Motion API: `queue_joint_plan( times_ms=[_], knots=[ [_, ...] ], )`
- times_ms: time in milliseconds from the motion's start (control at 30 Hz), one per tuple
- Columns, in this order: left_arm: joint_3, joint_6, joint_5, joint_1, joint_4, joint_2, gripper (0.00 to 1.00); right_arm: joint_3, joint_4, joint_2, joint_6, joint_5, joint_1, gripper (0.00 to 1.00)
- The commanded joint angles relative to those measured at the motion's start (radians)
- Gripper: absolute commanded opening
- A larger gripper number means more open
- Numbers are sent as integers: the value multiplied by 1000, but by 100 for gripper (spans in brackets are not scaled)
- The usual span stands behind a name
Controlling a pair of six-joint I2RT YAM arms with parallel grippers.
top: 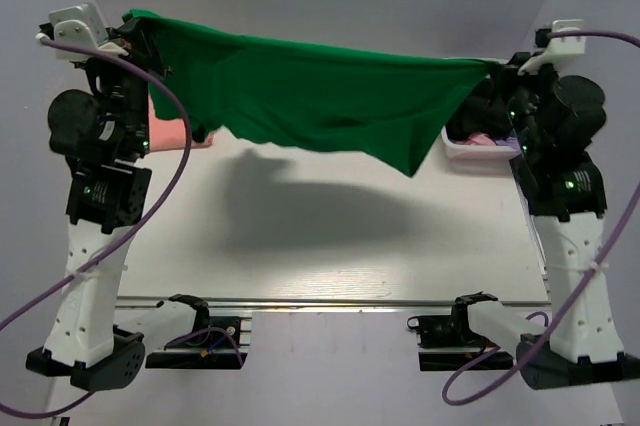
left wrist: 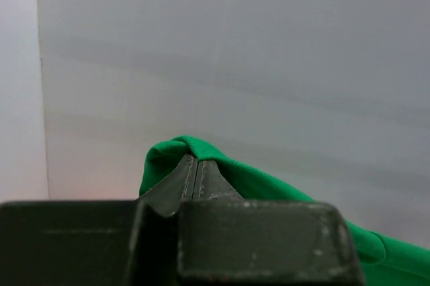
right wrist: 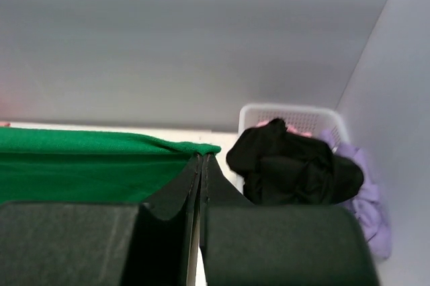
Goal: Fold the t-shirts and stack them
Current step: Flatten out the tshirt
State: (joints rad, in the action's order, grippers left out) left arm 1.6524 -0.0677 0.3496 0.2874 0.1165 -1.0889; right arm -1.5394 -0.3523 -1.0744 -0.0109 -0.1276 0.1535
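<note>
The bright green t-shirt (top: 320, 91) hangs stretched in the air between both arms, high above the table, sagging in the middle with one corner drooping lowest at the right. My left gripper (top: 133, 21) is shut on its left corner; in the left wrist view the green t-shirt (left wrist: 282, 188) folds over the closed left gripper (left wrist: 195, 160). My right gripper (top: 494, 66) is shut on the right corner, and in the right wrist view the green t-shirt (right wrist: 80, 158) runs leftward from the right gripper (right wrist: 203, 158). A salmon-pink t-shirt (top: 183, 136) lies on the table behind the left arm, mostly hidden.
A white basket (top: 470, 153) stands at the back right of the table; the right wrist view shows the basket (right wrist: 289, 113) holding a black garment (right wrist: 289, 165) and a purple one (right wrist: 366, 202). Grey walls close in the back and sides. The shirt's shadow falls on the white table (top: 330, 256).
</note>
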Motion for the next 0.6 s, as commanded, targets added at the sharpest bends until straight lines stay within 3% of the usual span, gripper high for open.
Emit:
queue_joint_plan(
  times_ms=[0,300,567],
  knots=[
    [67,17,-64,-2,75,50,0,-79,-5,71,66,-43,-5,0],
    [217,-12,-224,-11,248,165,0,-120,-126,290,63,-64,0,0],
    [354,-30,-353,-11,396,264,0,-156,-254,435,-17,17,1,0]
  ],
)
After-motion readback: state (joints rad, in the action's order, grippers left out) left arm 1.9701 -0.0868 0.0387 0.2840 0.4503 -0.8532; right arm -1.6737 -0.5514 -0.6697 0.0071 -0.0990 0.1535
